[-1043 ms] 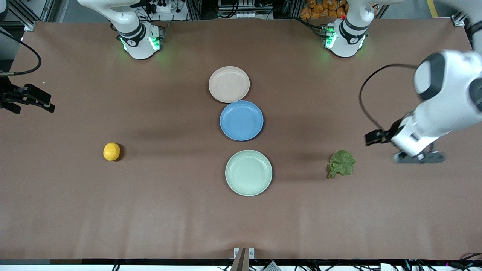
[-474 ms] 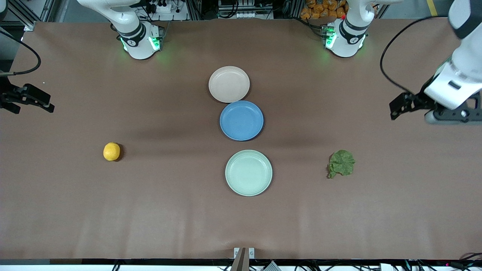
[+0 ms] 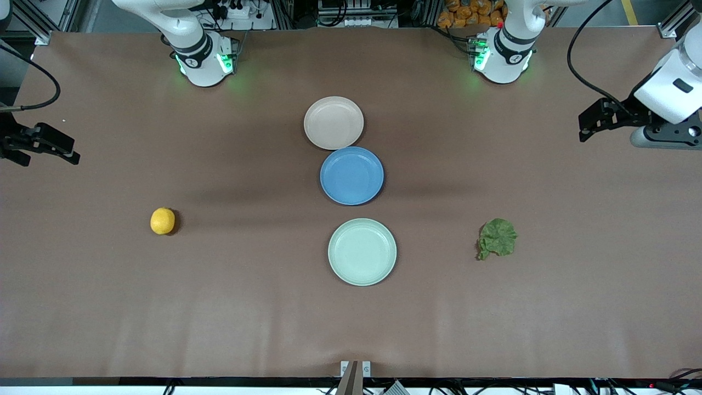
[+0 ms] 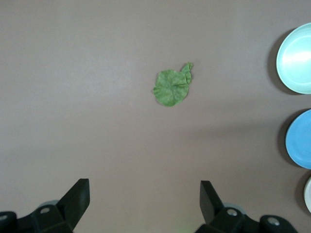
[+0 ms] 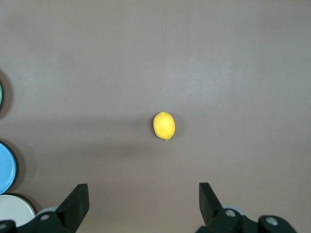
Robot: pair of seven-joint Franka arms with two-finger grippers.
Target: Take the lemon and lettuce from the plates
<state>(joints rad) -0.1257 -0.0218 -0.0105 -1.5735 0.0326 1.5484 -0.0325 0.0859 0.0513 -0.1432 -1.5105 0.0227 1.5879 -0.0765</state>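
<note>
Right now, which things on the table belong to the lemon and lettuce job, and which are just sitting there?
Part of the job:
- lemon, on the bare table
- lettuce, on the bare table
- beige plate, nothing on it
- mint green plate, nothing on it

Just sitting there:
- blue plate, between the other two

Yellow-orange lemon (image 3: 162,220), wrinkly dark green lettuce (image 3: 497,238), beige-cream plate (image 3: 333,123), blue plate (image 3: 351,176), pale mint green plate (image 3: 362,252), plain brown table (image 3: 247,307)
</note>
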